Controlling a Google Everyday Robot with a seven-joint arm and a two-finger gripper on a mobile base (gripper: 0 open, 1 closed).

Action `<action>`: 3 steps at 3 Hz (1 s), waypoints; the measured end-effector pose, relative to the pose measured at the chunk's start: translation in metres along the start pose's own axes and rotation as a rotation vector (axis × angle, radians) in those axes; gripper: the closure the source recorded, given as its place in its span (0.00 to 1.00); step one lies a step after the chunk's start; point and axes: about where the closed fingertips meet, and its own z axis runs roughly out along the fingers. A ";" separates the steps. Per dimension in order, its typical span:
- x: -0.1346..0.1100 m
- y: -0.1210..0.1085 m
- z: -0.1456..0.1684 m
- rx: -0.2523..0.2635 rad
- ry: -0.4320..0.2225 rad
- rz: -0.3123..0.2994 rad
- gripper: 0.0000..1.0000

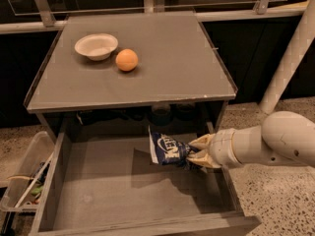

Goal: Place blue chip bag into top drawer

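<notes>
The blue chip bag (166, 148) is a crinkled dark blue bag with white lettering and a white edge. My gripper (195, 152) is shut on its right end and holds it in the air above the right half of the open top drawer (118, 191). The drawer is a wide shallow grey wooden one, pulled out below the table top, with a bare flat bottom. My arm reaches in from the right, over the drawer's right wall.
A grey table top (147, 58) carries a white bowl (96, 45) and an orange (127, 60). A clear plastic bin (24, 181) of clutter stands left of the drawer. A white pole (290, 58) rises at the right. The floor is speckled.
</notes>
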 end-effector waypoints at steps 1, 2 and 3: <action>0.000 0.000 0.000 0.000 0.000 0.000 1.00; 0.001 0.004 0.025 -0.033 -0.002 0.010 1.00; 0.003 0.006 0.061 -0.073 0.003 0.020 1.00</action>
